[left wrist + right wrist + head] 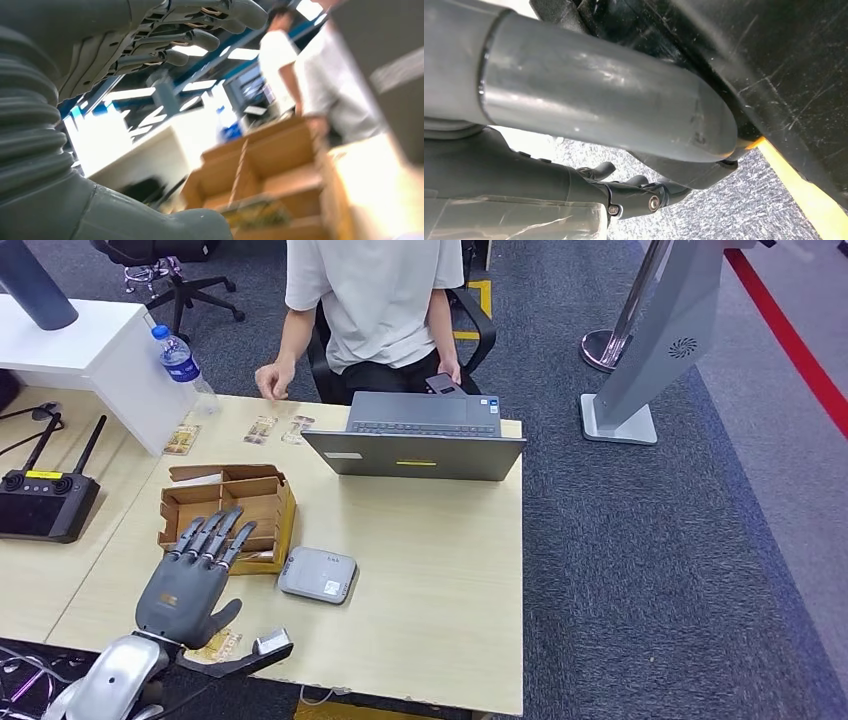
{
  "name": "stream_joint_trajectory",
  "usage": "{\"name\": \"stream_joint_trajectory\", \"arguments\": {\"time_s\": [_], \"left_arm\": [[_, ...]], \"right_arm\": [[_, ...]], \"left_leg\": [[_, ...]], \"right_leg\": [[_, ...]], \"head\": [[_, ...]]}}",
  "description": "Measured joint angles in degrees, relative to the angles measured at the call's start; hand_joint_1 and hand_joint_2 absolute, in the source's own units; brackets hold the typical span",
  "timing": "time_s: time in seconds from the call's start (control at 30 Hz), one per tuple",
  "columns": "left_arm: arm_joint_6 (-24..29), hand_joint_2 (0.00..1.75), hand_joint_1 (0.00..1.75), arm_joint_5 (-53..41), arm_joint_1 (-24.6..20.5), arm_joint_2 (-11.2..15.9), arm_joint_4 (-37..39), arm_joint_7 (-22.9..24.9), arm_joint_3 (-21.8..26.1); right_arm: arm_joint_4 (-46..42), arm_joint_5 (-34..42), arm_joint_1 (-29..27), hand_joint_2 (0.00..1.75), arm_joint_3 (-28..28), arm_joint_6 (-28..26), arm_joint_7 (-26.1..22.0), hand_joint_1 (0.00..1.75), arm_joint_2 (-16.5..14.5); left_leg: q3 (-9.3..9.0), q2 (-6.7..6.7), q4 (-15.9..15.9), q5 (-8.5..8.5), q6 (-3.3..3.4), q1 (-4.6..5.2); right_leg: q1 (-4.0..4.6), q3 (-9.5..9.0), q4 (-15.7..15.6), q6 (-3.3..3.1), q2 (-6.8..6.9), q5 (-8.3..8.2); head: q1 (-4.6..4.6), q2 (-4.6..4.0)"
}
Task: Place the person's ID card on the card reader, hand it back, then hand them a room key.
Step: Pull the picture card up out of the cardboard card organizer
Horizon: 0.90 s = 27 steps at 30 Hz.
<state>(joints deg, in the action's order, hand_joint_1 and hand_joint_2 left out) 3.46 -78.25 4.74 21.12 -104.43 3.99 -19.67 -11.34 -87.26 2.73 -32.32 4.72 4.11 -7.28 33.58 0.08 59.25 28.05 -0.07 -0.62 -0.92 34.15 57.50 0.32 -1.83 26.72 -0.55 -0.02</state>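
Left hand is hovering flat, fingers spread and holding nothing, over the near edge of the box. Reader is sitting just right of the box. Cards are lying near the person. Right hand: grip unclear.

A pale wood-grain table carries a brown cardboard box, a grey card reader and a dark grey laptop (yellow mark on its lid). The person's shirt is white; the carpet is speckled dark grey.
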Motion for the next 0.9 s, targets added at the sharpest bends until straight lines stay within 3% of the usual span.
{"name": "stream_joint_trajectory", "arguments": {"time_s": [0.23,0.5,0.9], "left_arm": [[-0.5,1.75,0.0,-3.4,1.7,-7.0,4.4,2.4,7.5],[-0.2,1.75,0.0,-7.1,0.0,-14.3,8.1,1.6,15.4],[1.8,1.75,0.0,-9.1,-4.6,-18.0,14.1,-2.4,18.3]], "right_arm": [[0.0,-1.4,0.1,0.0,0.0,0.2,0.0,0.0,0.0],[0.0,-2.3,0.3,0.0,0.0,0.5,0.1,0.0,0.0],[0.0,-2.5,0.4,0.0,0.0,0.7,0.0,0.0,0.0]], "left_leg": [[-0.06,-0.05,0.0,0.0,0.0,0.0],[-0.09,-0.06,0.0,0.0,0.0,-0.01],[-0.11,-0.07,0.0,0.0,0.0,0.0]], "right_leg": [[0.0,-0.08,0.0,0.01,0.07,-0.01],[0.01,-0.11,0.0,0.0,0.07,-0.01],[0.01,-0.14,0.0,0.01,0.08,-0.01]], "head": [[-0.01,0.0],[-0.02,0.0],[-0.01,0.0]]}}
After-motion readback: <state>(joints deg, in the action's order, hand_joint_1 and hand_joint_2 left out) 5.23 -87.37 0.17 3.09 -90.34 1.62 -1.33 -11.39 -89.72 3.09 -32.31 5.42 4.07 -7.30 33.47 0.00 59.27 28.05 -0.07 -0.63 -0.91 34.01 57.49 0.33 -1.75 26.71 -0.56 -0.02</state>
